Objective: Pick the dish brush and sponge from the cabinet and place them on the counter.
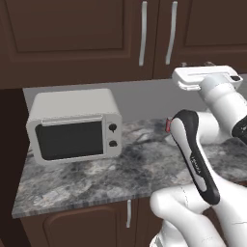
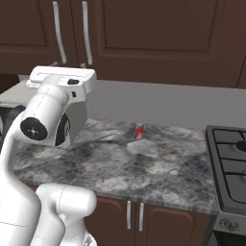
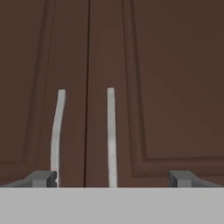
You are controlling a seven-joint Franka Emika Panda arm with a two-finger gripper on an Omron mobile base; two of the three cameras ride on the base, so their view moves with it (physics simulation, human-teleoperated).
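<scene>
**A:** While I squint for labels, nothing's readable, even on the little red can [image 2: 139, 130]. It stands on the grey table [image 2: 144, 168], as seen from the right base camera; the left one has the white microwave [image 1: 73, 126] instead.

**B:** And the cabinet [image 3: 153, 87]?

**A:** Doors shut, so whatever's inside is hidden. The pincer [image 3: 112, 178] is spread wide, pinching nothing, facing the two silver handles [image 3: 111, 135] from close up, with the right handle about centred between the tips.
</scene>
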